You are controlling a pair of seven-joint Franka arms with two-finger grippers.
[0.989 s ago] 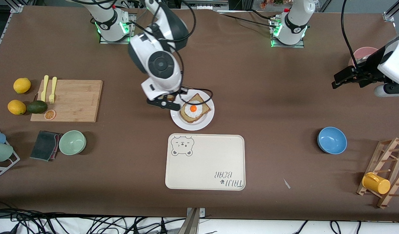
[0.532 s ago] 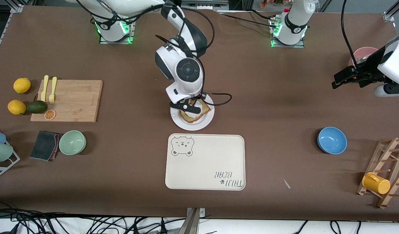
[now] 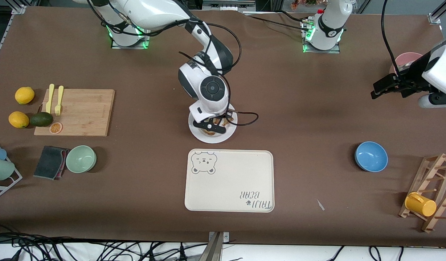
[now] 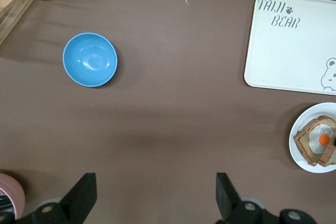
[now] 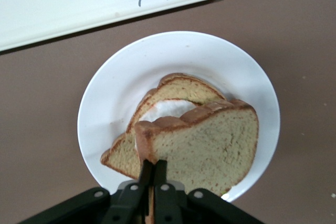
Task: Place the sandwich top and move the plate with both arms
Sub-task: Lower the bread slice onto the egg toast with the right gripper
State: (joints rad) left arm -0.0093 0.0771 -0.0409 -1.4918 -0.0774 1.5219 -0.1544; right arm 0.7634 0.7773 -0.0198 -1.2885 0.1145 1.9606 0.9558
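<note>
Front view: right end effector (image 3: 210,127) sits low over the plate (image 3: 198,134), which lies on the worktop (image 3: 299,119) just farther from the camera than the bear tray (image 3: 230,188). Left end effector (image 3: 380,88) waits over the worktop's left-arm end, above a pink bowl (image 3: 404,58). Blue bowl (image 3: 371,156) and green bowl (image 3: 81,158) look empty.

Left wrist view: left fingers (image 4: 81,198) stand apart, holding nothing.

Right wrist view: right end effector (image 5: 153,174) is clamped on 1 edge of the sandwich top (image 5: 210,145), held tilted above the egg slice (image 5: 173,100), probably so it drops squarely. The plate (image 5: 110,98) holds only the egg slice.
</note>
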